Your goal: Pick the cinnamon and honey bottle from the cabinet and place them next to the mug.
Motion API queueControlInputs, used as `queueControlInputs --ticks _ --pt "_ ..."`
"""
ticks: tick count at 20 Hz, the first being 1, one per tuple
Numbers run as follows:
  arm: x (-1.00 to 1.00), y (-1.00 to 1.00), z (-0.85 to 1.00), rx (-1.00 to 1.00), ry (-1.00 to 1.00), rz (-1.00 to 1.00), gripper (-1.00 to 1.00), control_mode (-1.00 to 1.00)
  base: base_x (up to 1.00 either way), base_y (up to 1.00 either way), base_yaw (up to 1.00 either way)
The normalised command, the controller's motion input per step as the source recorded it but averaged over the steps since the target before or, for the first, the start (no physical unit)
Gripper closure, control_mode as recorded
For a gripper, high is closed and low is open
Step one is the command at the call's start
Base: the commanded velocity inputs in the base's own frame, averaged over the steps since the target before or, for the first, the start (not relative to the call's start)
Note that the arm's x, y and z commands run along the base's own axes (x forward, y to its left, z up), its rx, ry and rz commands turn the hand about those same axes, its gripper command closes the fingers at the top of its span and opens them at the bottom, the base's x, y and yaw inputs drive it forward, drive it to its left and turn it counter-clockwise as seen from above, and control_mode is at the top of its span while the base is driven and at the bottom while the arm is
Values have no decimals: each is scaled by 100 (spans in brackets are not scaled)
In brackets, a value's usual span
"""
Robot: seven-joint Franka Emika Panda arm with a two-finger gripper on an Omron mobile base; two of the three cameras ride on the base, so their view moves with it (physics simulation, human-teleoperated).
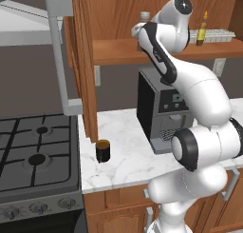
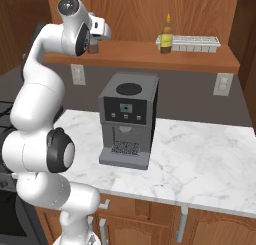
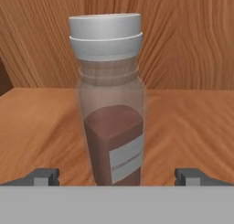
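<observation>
Gripper [image 3: 117, 176] gapes wide around the upright cinnamon [image 3: 111, 104].

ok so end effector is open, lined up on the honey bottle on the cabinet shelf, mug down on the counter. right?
Not the honey bottle. The hand view shows the open end effector lined up on the cinnamon. The honey bottle stands further along the cabinet shelf. The mug is on the counter.
</observation>
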Motion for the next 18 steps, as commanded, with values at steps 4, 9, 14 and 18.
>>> queueControlInputs --ticks 4,9,14,18 --pt "8 0 0 0 0 0 -100 -100 0 0 0" --pt "16 0 0 0 0 0 -100 -100 0 0 0" --pt "18 0 0 0 0 0 -100 -100 0 0 0" --pt "18 0 0 0 0 0 -100 -100 0 0 0"
